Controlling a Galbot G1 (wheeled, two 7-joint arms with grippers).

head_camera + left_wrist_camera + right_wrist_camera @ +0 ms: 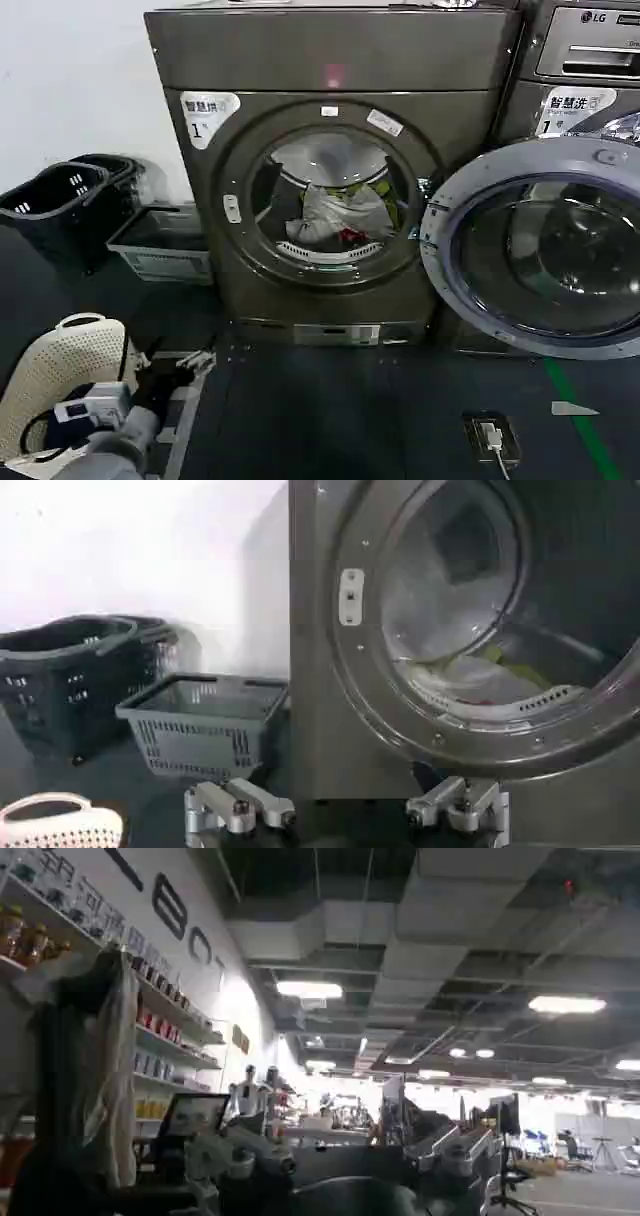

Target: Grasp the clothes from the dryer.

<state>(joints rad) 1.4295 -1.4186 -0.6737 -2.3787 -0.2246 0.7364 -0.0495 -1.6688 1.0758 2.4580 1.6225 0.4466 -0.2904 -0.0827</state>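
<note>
Head view: clothes (335,215) piled low in the drum of the dryer (330,170), door (545,245) swung open to the right. Left gripper (345,810) low by the front's lower-left corner, fingers (240,805) apart, empty. Risks: clipping the porthole rim (232,190) going in, or snagging fabric on the lip. Open floor ahead; grey basket (205,725) on the left, door on the right.

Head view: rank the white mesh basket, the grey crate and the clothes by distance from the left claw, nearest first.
From the left claw:
1. White mesh basket, beside it on the left.
2. Grey crate, against the wall.
3. Clothes, inside the dryer drum.
</note>
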